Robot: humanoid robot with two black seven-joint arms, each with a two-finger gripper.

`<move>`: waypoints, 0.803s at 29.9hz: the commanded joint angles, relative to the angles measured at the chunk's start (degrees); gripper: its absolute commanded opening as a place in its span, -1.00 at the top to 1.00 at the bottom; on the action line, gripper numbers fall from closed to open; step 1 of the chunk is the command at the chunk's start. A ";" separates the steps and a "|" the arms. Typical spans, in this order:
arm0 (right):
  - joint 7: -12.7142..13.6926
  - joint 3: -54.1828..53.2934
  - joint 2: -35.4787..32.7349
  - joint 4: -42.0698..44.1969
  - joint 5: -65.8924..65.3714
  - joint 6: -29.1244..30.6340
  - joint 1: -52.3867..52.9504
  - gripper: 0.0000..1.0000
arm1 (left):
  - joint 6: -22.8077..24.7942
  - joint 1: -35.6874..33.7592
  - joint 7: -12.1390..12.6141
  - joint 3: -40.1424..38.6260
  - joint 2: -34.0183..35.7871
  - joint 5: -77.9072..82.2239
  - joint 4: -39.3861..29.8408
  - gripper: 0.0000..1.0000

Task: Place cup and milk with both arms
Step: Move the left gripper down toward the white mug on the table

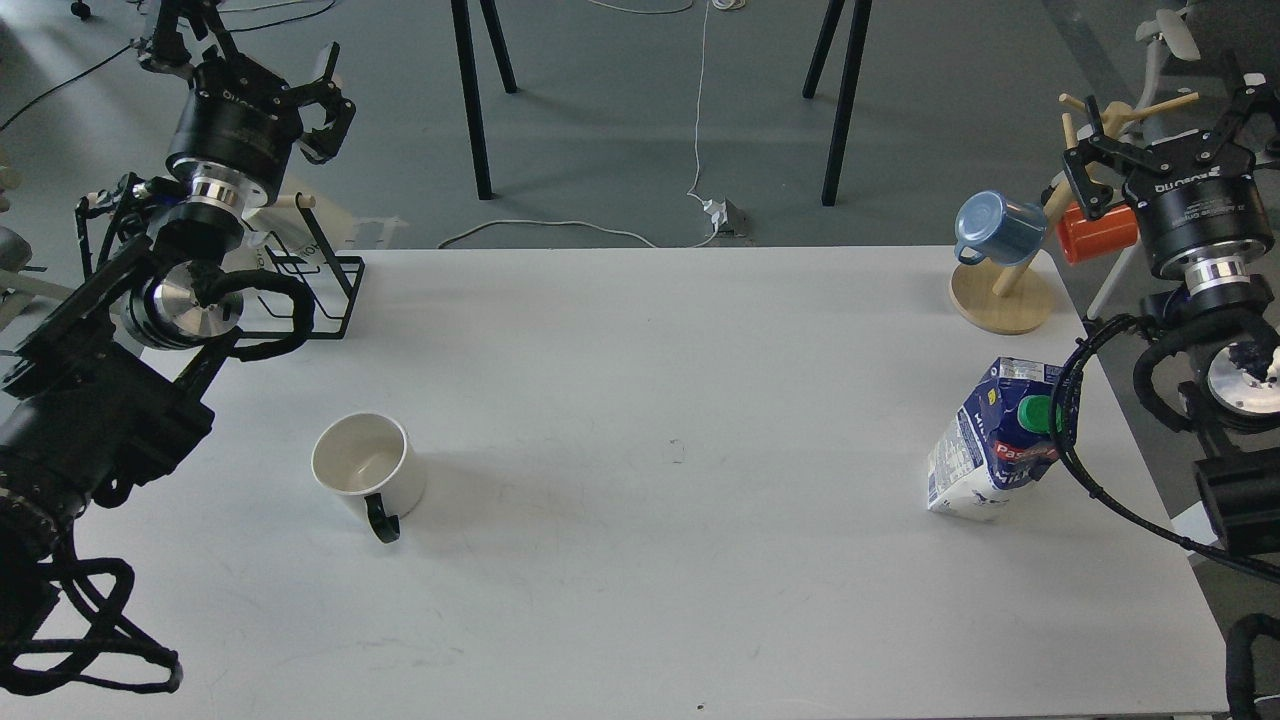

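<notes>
The cup (365, 468), a white mug with a black handle pointing towards me, stands upright on the left part of the white table (660, 400). At the right side stands the milk (993, 441), a blue and white carton with a green cap, partly crossed by my right arm's cable. My left gripper (250, 65) is raised over the table's far left corner, well behind the cup, open and empty. Beyond the far right corner, my right gripper (1165, 130) is also raised, behind and to the right of the milk; it is open and holds nothing.
A wooden mug tree (1003, 298) at the back right carries a blue mug (995, 228) and an orange mug (1098, 232), close to my right gripper. A black wire rack (318, 290) stands at the back left. Black stand legs (478, 100) rise behind the table.
</notes>
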State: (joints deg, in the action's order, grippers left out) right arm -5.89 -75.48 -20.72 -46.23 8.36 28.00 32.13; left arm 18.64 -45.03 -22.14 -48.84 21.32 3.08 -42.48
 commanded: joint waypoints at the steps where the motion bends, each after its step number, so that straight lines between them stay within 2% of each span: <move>1: 0.09 1.74 -0.11 -0.09 -0.01 0.00 1.18 -0.99 | -0.70 0.21 -0.01 -0.11 0.12 -0.09 -0.23 -0.99; 5: 0.09 2.36 -0.11 -0.26 -0.01 0.00 1.36 -0.99 | -2.38 0.29 0.43 -0.11 0.82 -0.27 -0.23 -0.99; 10: 0.00 2.27 0.16 -0.88 -0.01 0.00 1.36 -0.99 | -0.19 2.48 1.22 0.76 4.77 -0.36 -1.98 -0.99; 13: -0.09 2.10 0.16 -1.41 0.08 0.00 1.36 -0.99 | -1.40 7.05 1.13 2.86 8.89 0.78 -9.60 -0.99; 17: -0.26 0.96 -0.19 -3.60 0.08 0.00 0.66 -0.99 | -2.99 12.94 0.96 9.63 22.68 10.06 -24.90 -0.99; 20: -0.26 0.86 -0.28 -3.78 0.08 0.00 0.22 -0.99 | -3.35 14.35 0.78 11.84 29.81 23.94 -29.67 -0.98; 24: -0.26 1.04 -0.28 -3.96 0.08 0.00 0.22 -0.99 | -3.17 16.20 0.43 13.07 35.18 43.99 -31.17 -0.93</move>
State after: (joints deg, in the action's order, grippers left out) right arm -6.15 -74.61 -21.00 -50.07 8.44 28.00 32.38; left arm 15.35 -29.99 -21.29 -36.59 52.83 33.43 -72.45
